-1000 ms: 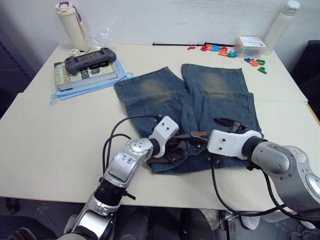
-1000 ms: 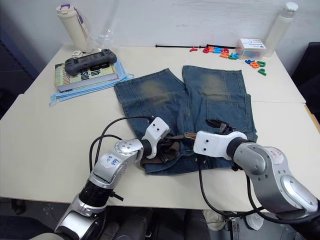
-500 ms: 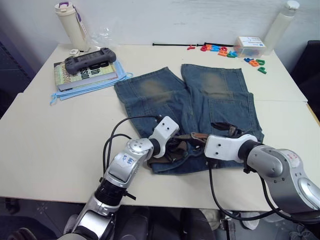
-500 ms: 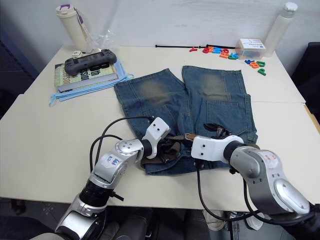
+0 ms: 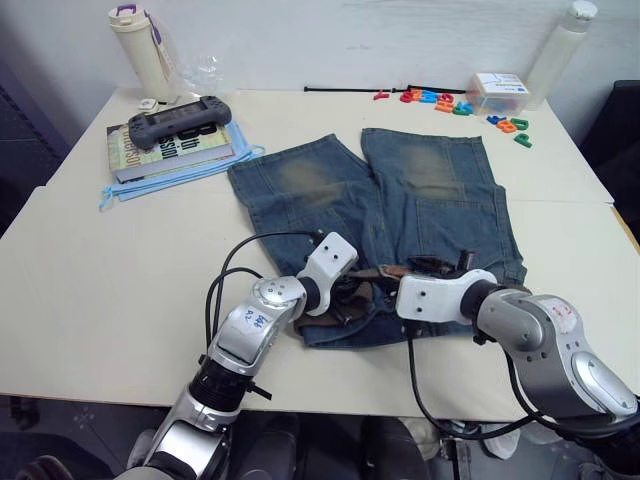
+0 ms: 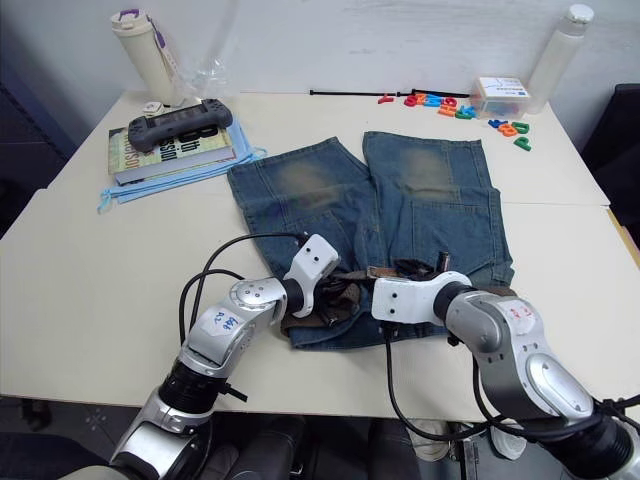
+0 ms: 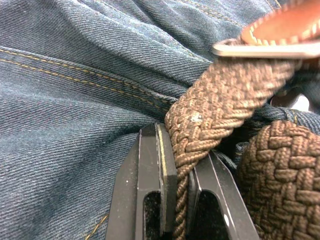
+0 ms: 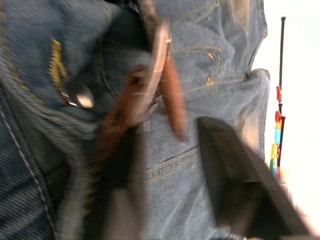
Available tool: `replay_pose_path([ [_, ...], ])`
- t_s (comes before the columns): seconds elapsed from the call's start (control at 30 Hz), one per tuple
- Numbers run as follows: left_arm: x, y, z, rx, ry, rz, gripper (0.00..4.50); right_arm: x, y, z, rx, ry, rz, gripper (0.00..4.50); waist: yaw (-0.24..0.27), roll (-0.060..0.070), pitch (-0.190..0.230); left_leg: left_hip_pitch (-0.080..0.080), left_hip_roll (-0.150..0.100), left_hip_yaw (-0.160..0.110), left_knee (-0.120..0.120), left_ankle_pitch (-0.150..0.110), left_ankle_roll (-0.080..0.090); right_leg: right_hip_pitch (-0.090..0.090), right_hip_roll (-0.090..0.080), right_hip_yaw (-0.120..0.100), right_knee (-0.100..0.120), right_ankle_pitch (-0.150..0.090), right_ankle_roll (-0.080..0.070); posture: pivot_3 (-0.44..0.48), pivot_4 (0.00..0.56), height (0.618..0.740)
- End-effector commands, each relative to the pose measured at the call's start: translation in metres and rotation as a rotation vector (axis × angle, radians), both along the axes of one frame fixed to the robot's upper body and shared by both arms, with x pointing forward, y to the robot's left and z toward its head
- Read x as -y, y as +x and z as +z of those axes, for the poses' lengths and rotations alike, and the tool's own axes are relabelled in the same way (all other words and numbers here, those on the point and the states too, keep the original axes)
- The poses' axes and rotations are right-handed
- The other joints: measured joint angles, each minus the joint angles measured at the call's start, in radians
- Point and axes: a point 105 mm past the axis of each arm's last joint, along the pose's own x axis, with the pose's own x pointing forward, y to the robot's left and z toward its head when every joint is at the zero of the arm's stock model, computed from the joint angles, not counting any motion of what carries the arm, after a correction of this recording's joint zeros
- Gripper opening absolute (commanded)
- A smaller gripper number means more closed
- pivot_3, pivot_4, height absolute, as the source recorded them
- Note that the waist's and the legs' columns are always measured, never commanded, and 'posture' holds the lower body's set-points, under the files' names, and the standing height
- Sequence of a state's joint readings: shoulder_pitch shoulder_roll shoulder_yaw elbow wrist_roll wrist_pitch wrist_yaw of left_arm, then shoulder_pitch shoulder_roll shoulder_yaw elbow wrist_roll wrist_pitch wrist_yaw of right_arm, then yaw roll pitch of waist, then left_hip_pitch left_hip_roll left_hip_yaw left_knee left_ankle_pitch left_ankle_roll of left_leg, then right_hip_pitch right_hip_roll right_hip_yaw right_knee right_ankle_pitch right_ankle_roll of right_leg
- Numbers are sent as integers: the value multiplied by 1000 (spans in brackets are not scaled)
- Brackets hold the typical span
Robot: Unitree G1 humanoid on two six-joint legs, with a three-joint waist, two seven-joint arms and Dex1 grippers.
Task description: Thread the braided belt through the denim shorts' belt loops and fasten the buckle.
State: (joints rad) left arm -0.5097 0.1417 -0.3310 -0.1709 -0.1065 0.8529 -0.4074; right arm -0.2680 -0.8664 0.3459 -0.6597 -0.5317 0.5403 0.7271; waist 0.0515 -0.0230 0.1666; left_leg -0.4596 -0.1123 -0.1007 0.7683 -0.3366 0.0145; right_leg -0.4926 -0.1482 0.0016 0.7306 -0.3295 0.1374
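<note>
Two grippers meet at the waistband of the denim shorts [image 5: 400, 200], which lie flat on the white table [image 5: 90, 270] with both legs pointing away from the robot. The left gripper [image 7: 176, 180] has its two black fingers pressed onto the braided belt [image 7: 220, 95], pinching the woven strap edge-on between them; the strap rises from the fingers toward the buckle [image 7: 265, 48], a silver bar under a brown leather tab. A second stretch of braid lies just beside the pinched one. In the head views the belt sits bunched at the shorts' waist between the two white wrists, and the left arm looks unchanged from the earlier frames.

The right gripper [image 8: 172, 165] has moved: a second ago its white wrist sat further to the robot's right, over the shorts' right hip, and it has since slid leftward along the waistband, so that it now lies close to the left gripper with only a short piece of belt showing between them. Its fingers [image 8: 227, 165] are spread apart, and the brown leather tab and metal frame of the buckle stand in the gap, near one finger; whether they touch it I cannot tell. A metal rivet [image 8: 80, 97] on the denim shows beside the buckle.

Books with a game controller [image 5: 180, 118] on top, a bottle [image 5: 140, 50] and coloured letters [image 5: 440, 98] stay where they were at the table's far edge.
</note>
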Motion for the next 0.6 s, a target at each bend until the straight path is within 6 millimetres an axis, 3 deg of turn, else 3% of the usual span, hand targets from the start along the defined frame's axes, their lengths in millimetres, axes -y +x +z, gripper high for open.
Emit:
replay_pose_path([
  [0.03, 9, -6, 3, 0, -12, -44, 0, -4, -4, 11, 48, -1, 26, 83, 0, 0, 0, 0, 0, 0, 0, 0, 0, 0, 0, 0, 0, 0, 0, 0, 150, 654],
  [0.33, 6, -10, 5, 22, -13, -91, 0, -4, -4, 12, 54, 21, 10, 83, -1, 0, 0, 0, 0, 0, 0, 0, 0, 0, 0, 0, 0, 0, 0, 0, 150, 654],
  [0.37, 4, -11, 5, 27, -17, -106, 916, -3, -4, 13, 56, 23, 8, 0, -1, 0, 0, 0, 0, 0, 0, 0, 0, 0, 0, 0, 0, 0, 0, 0, 150, 654],
  [0.53, -30, -15, 15, 70, -19, -161, 2705, -1, -2, 19, 73, 32, -3, 0, -9, 0, 0, 0, 0, 1, 0, 0, -1, -2, 0, 0, 2, 0, 0, 0, 150, 654],
  [0.57, -37, -17, 19, 72, -34, -182, 3237, -1, -1, 19, 76, 32, -2, 0, -13, 0, 0, 0, 1, 1, 0, 0, -1, -2, 1, 0, 2, 0, 0, 0, 150, 654],
  [0.6, -44, -20, 23, 71, -50, -204, 3237, -1, -1, 20, 79, 33, 0, 0, -15, 0, 0, 0, 1, 1, 0, 0, -1, -2, 1, 0, 2, 0, 0, 0, 150, 654],
])
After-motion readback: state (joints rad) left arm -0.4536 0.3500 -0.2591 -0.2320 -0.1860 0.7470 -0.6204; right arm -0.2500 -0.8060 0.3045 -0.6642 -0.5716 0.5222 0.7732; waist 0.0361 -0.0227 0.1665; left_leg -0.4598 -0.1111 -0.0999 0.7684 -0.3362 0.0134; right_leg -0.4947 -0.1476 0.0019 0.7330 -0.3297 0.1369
